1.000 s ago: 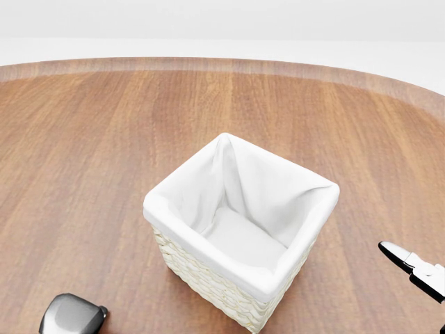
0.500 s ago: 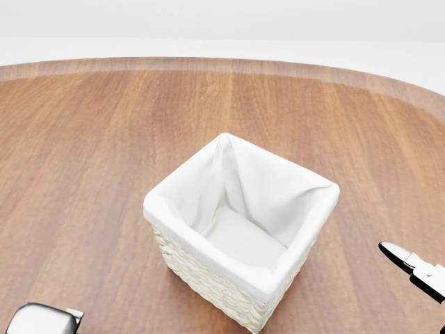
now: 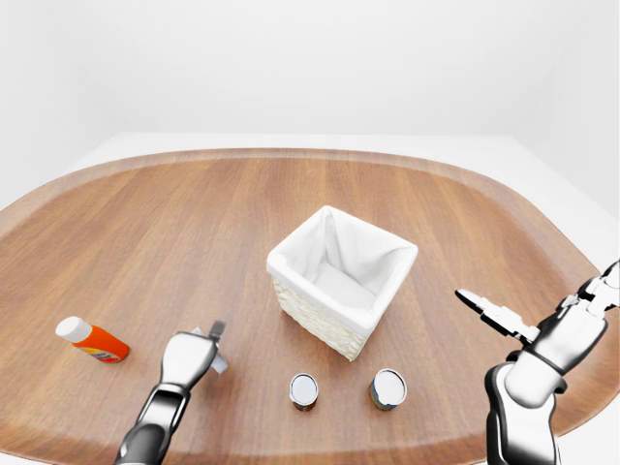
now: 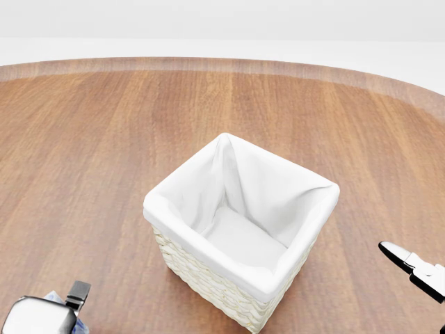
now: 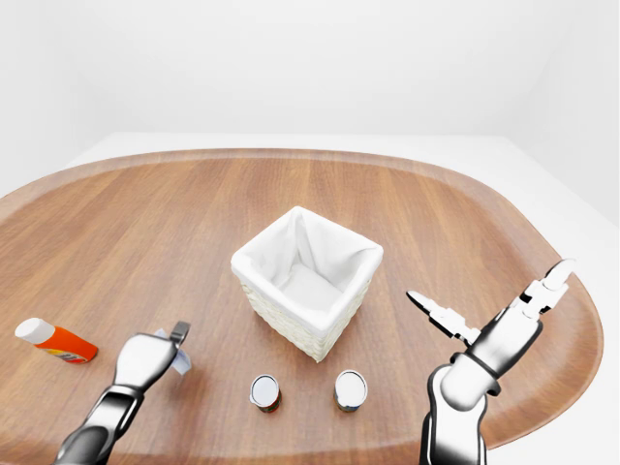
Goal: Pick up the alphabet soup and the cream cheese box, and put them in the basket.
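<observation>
At the far left of the left-eye view an orange bottle with a white cap lies on its side on the wooden surface, well to the left of the left hand and not far from the rounded edge of the surface. The left hand stands low over a small pale box, the cream cheese box, which shows only in parts, beyond the hand and to its right. One dark finger points up; I cannot tell if the fingers close on the box.

To the right of this hand, near the bottom edge of the surface, two cans stand upright and apart from each other: the left can and the right can. Their labels are too small to read, so I cannot tell which is the alphabet soup.

Above the cans sits the basket with a white cloth lining, turned cornerwise, with bare wood on all its sides.

The right hand is raised at the right, away from the basket and cans, its fingers spread wide and holding nothing.
</observation>
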### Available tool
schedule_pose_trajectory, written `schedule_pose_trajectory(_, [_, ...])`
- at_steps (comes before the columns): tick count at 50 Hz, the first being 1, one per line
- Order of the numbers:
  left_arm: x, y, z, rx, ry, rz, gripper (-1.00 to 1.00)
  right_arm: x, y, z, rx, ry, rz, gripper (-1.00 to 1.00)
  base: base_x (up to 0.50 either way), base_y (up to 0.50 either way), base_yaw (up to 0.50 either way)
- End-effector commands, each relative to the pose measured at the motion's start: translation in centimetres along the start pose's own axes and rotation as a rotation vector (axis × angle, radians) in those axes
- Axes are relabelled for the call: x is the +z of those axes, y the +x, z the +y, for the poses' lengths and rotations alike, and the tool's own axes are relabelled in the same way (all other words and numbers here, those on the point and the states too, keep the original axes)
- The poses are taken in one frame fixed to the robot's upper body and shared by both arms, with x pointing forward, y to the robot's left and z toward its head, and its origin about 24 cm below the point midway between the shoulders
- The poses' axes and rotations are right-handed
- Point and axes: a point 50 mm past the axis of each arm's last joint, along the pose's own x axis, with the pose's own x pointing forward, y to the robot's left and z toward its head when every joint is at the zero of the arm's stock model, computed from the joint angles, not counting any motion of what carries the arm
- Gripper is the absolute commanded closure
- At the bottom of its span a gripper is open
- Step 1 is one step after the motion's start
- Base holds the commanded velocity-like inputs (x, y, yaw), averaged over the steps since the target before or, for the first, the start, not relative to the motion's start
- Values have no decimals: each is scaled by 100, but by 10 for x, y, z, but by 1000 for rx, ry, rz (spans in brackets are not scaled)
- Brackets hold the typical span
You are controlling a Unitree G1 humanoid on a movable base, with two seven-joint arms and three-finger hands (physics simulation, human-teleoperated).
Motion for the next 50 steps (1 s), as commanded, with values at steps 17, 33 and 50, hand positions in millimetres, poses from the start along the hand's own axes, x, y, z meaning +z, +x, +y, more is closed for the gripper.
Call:
schedule_pose_trajectory(17, [-39,-1,102,524,-248,310,100,2,0,-1,-5,7,1,-100,0,0,0])
schedule_pose_trajectory(33, [-52,9,134,528,-409,335,100,1,0,-1,-6,9,2,-100,0,0,0])
schedule_pose_trajectory(50, [-46,16,215,645,-529,169,100,1,0,-2,-8,11,3,-100,0,0,0])
